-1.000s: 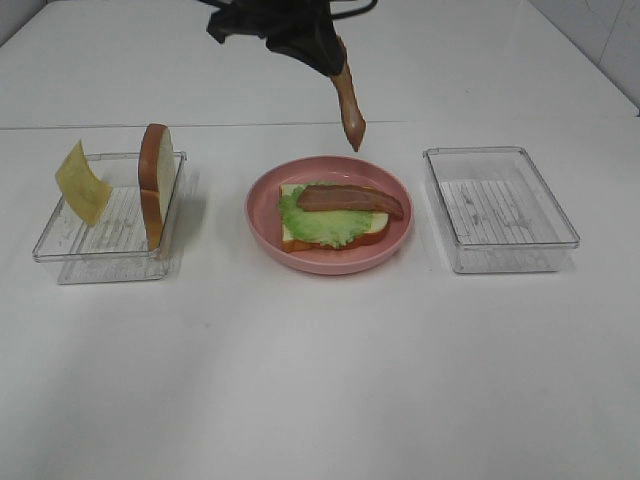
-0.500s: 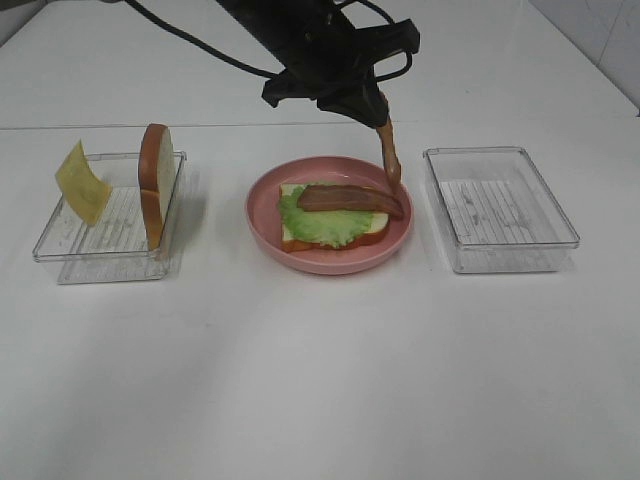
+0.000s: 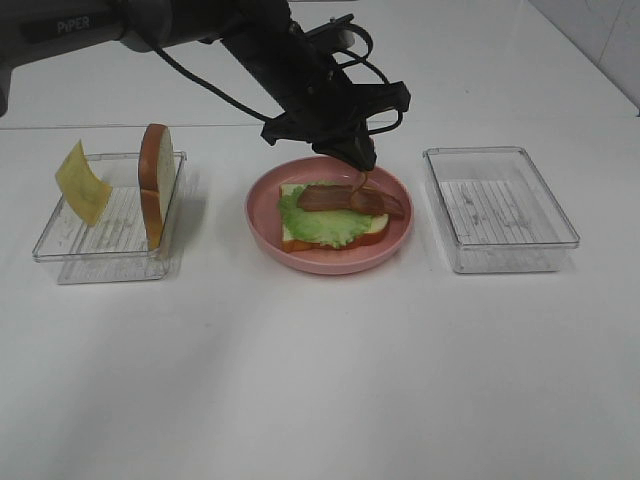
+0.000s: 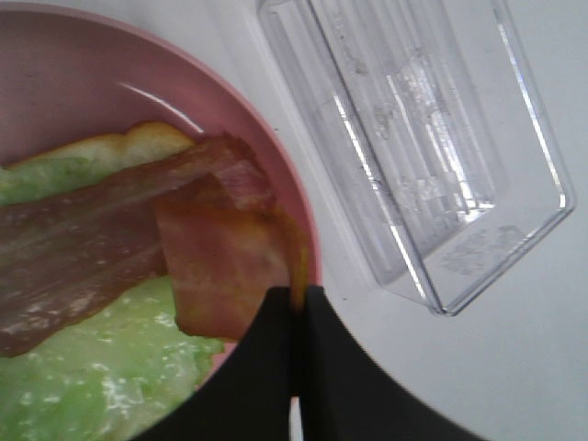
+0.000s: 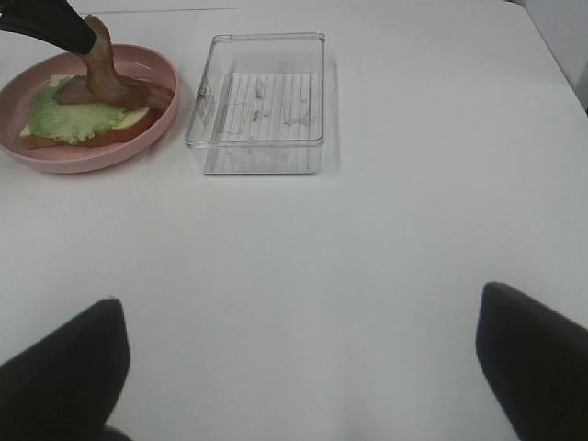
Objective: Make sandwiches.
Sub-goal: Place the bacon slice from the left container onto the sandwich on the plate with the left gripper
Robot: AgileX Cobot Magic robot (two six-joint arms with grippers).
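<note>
Left wrist view: left tool (image 4: 296,299) is pinching shut on a second bacon strip (image 4: 225,266), its free end resting on the first strip (image 4: 83,248) atop the lettuce (image 4: 110,367) on the pink plate (image 4: 73,83) (right tool (image 5: 299,367) is gaping, empty), so bacon-laying seems underway, next needing a flat release.

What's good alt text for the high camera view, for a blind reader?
The left gripper holds a bacon strip hanging down to bread, lettuce and a second bacon strip stacked on a pink plate. A clear tray at left holds an upright bread slice and cheese square; another tray sits at right.
</note>
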